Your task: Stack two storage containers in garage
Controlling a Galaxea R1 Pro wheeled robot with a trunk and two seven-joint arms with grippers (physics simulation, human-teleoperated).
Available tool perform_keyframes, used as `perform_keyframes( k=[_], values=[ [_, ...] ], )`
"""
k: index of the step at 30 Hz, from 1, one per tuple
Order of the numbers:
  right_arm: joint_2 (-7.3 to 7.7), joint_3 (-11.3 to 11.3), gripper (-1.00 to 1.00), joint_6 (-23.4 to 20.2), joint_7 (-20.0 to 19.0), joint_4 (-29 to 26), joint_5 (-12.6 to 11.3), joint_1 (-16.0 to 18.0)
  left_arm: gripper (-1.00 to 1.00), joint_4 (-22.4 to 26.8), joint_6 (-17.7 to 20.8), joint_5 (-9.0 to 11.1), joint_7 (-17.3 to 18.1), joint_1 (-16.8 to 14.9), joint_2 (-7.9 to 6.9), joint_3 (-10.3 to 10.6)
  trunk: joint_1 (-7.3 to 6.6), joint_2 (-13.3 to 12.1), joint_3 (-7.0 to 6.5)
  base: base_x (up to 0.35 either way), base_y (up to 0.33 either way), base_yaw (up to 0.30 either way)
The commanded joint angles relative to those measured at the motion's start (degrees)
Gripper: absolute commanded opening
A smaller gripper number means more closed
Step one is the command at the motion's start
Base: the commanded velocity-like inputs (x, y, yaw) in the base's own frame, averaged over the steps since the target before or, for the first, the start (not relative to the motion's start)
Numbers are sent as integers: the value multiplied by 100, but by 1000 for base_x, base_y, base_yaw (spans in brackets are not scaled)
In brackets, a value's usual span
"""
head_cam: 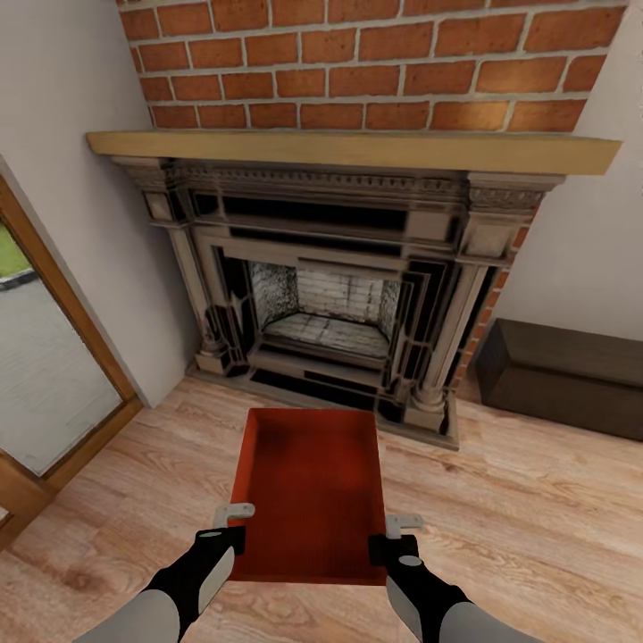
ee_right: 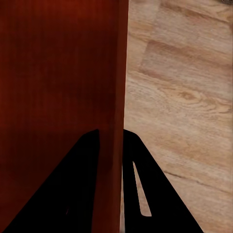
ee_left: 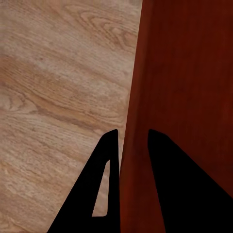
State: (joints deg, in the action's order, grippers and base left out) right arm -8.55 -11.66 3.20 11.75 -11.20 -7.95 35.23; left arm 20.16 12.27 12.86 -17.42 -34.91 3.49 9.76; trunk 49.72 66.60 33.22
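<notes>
Container point(head_cam: 308, 491) sits over the wood floor point(head_cam: 527, 509) before the fireplace point(head_cam: 330, 295). Left pincer point(head_cam: 234, 527) clamps its left wall; right pincer point(head_cam: 393, 536) clamps its right wall.

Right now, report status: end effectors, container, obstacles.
Left end effector and right end effector each shut on a side wall of the storage container. Container in the living room. Fireplace directly ahead.

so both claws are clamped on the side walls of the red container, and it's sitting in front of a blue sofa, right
Not quite. The left claw and right claw do straddle the side walls of the red container, but the head view shows it in front of an ornate stone fireplace, not a blue sofa.
</notes>
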Motion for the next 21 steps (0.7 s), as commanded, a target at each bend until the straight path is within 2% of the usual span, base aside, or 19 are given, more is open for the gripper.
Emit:
perform_keyframes(
  k=[1,21],
  values=[
    [37,68,-100,23,29,21,-136,1,-100,29,-367,-12,-51,-5,-23,0,0,3,-4,0,0,0],
    [37,68,-100,23,29,21,-138,1,-100,5,-367,-12,-51,-4,-23,0,0,3,-185,0,0,0]
  ],
)
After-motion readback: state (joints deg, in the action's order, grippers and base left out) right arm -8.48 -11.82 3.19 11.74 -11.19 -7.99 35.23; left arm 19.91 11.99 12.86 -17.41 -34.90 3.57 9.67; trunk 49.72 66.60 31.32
